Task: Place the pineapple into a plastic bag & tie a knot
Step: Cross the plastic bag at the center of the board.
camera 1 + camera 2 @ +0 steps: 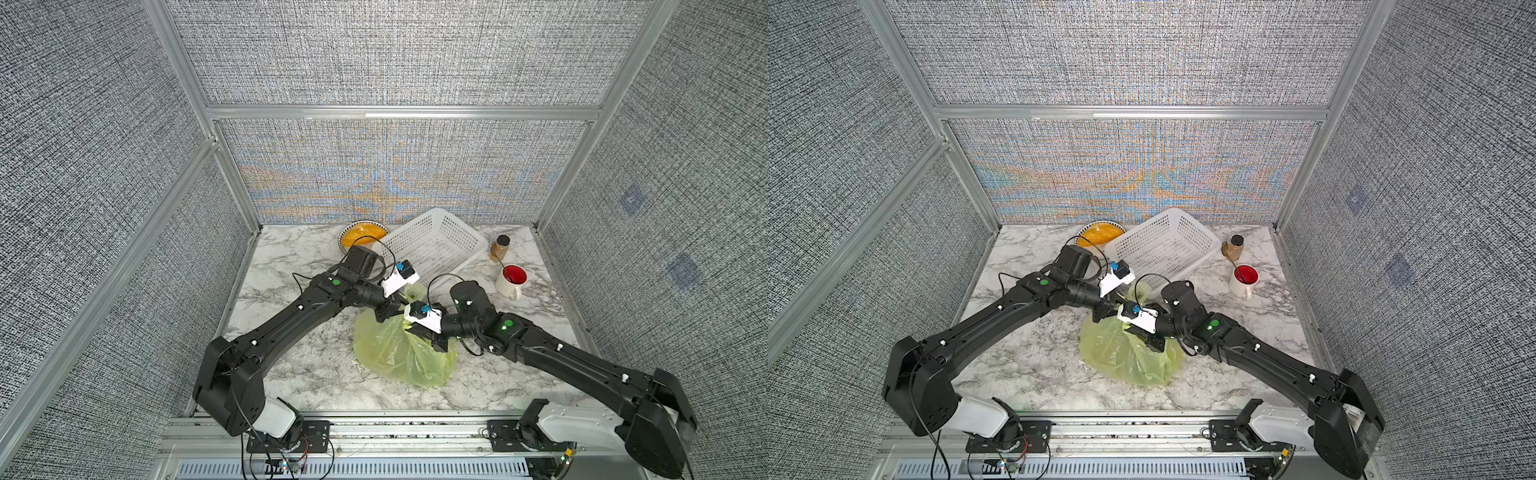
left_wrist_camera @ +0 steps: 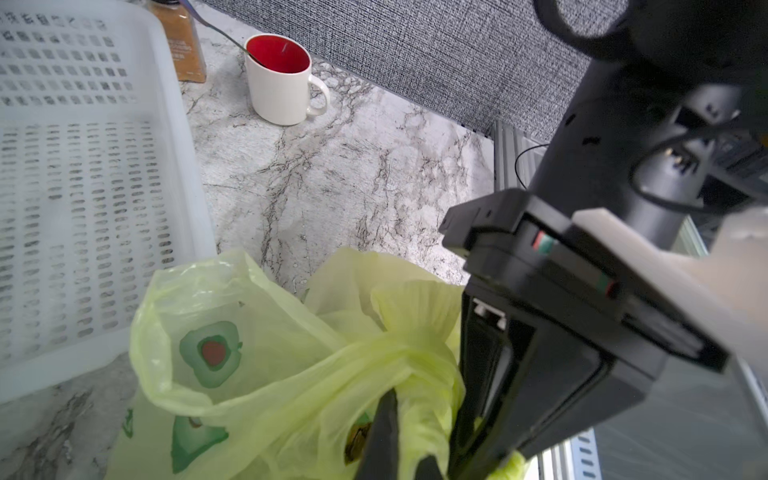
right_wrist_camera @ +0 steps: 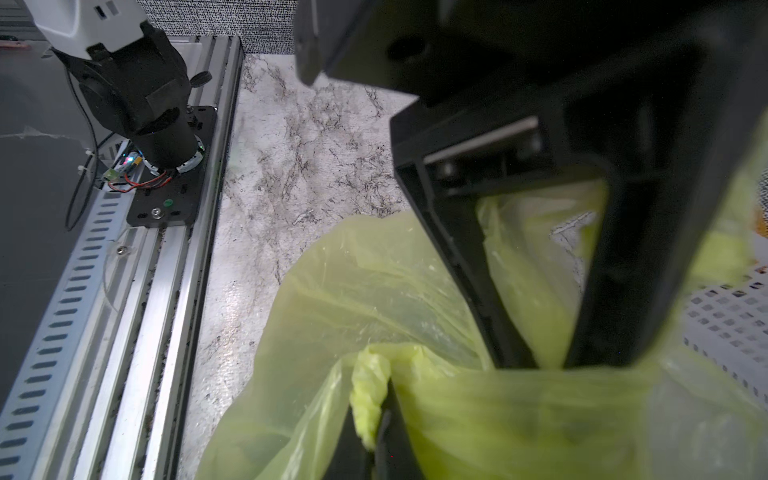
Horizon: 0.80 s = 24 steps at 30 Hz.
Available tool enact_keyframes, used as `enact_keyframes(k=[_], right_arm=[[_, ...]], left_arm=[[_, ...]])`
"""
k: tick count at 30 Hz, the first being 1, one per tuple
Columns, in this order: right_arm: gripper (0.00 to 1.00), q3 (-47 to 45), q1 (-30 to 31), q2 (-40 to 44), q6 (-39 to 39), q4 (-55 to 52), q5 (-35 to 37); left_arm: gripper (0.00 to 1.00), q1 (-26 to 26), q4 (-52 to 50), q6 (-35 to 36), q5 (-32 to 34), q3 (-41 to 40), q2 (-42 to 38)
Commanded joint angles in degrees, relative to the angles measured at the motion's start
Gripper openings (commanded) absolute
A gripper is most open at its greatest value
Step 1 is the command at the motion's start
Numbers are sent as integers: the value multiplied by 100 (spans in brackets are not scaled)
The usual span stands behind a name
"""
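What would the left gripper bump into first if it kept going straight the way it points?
Probably the twisted handles of the plastic bag, which the left gripper pinches; the right gripper sits close behind, though depth is unclear.

1. Grey woven-fabric wall panels (image 1: pixel 395 54) enclose three sides, evenly lit.
2. Silver aluminium frame bars (image 1: pixel 399 112) edge the panels.
3. White grey-veined marble tabletop (image 1: pixel 299 374) forms the floor.
4. Slotted aluminium rail (image 1: pixel 407 432) runs along its near edge.

The thin translucent yellow-green plastic bag (image 1: pixel 395 353) is crinkled and glossy. The white perforated plastic basket (image 1: pixel 436 245) is matt. The grey-veined marble-look tabletop (image 1: pixel 299 374) is smooth. The white ceramic mug (image 1: pixel 507 289) is glazed.
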<state>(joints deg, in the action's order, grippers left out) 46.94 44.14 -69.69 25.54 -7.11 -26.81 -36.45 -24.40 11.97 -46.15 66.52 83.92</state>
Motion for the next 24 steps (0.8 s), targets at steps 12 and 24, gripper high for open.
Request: enact_keyframes(k=[12, 24], right_arm=[[0, -62, 13, -18, -106, 245, 1105], [0, -245, 43, -18, -29, 331, 833]], left_arm=[[19, 20, -441, 140, -197, 60, -230], [50, 30, -740, 463, 106, 177, -153]])
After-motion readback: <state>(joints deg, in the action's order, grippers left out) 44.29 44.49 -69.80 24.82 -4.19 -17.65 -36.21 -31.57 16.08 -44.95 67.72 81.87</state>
